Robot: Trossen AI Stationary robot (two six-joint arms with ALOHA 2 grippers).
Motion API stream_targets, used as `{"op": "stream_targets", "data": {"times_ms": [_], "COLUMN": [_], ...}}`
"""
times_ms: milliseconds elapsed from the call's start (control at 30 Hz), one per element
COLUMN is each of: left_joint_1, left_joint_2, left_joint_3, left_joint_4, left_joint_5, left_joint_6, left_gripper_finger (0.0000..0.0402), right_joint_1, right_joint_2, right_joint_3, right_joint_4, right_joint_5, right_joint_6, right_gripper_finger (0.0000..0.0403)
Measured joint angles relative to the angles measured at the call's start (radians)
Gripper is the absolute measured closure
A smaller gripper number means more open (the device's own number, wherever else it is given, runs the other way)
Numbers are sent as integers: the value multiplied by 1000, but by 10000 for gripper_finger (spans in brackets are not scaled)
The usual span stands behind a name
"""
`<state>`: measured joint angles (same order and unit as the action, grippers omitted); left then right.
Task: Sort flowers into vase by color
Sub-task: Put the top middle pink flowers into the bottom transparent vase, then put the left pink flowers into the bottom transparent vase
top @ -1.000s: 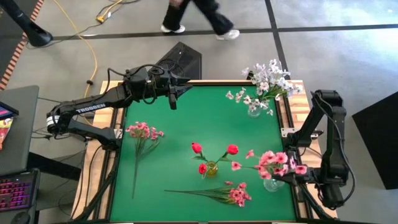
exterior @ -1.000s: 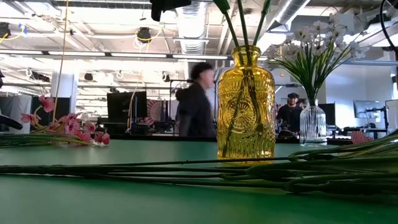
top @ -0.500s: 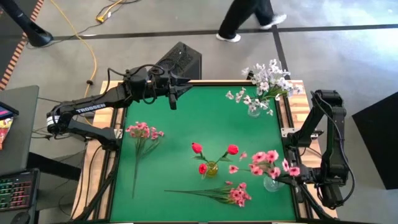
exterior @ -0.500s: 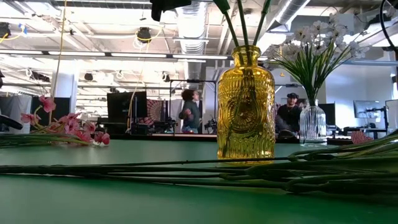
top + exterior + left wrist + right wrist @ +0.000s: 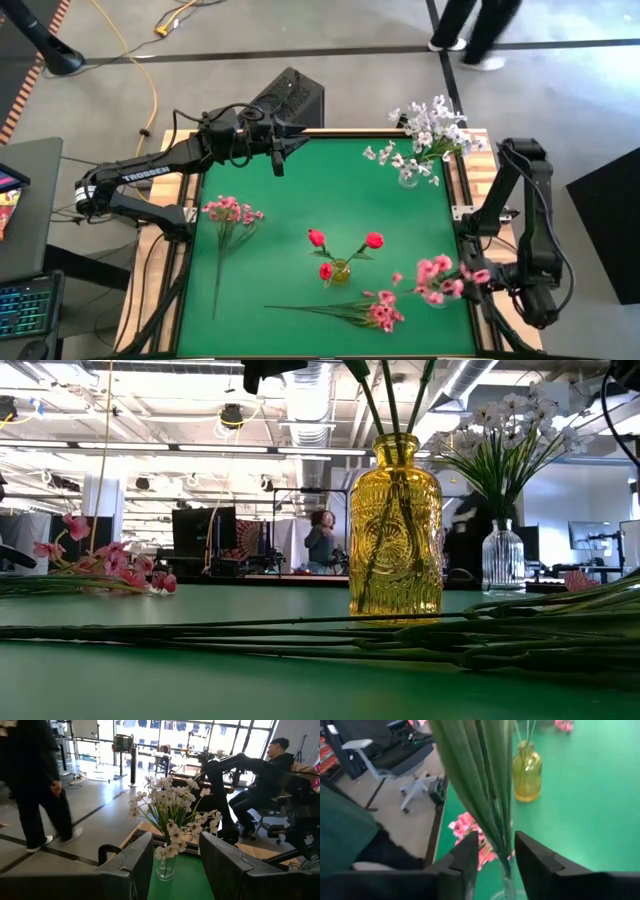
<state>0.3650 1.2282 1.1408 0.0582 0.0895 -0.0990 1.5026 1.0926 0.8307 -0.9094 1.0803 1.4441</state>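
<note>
Green table (image 5: 300, 190) — busy workshop behind (person walking).

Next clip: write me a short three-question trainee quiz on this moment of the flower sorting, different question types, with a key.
1. True or false: the yellow vase holds red flowers.
2. Which gripper is at the pink spray in the clear vase? A) left B) right
3. Fill in: the white flowers stand in a clear vase at the table's far ___ corner in the high view.

Key: 1 true. 2 B: the right gripper has its fingers around the stems; the left gripper waits over the far edge. 3 right.
</note>
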Motion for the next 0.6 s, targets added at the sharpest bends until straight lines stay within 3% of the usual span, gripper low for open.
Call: {"op": "stream_targets", "data": {"times_ms": [267, 600], "left_joint_1": [0, 0], "left_joint_2": [0, 0], "left_joint_3": [0, 1], "left_joint_4": [0, -27], "left_joint_5": [1, 6], "left_joint_6": [14, 27], "left_gripper_finger": [253, 253], "right_joint_1": [-6, -6], "right_joint_2": [-109, -237], "right_joint_3": [0, 0], "right_joint_4": [44, 39], "right_joint_5": [-189, -509], "right_joint_6": [44, 165], "right_gripper_finger": [169, 171]}}
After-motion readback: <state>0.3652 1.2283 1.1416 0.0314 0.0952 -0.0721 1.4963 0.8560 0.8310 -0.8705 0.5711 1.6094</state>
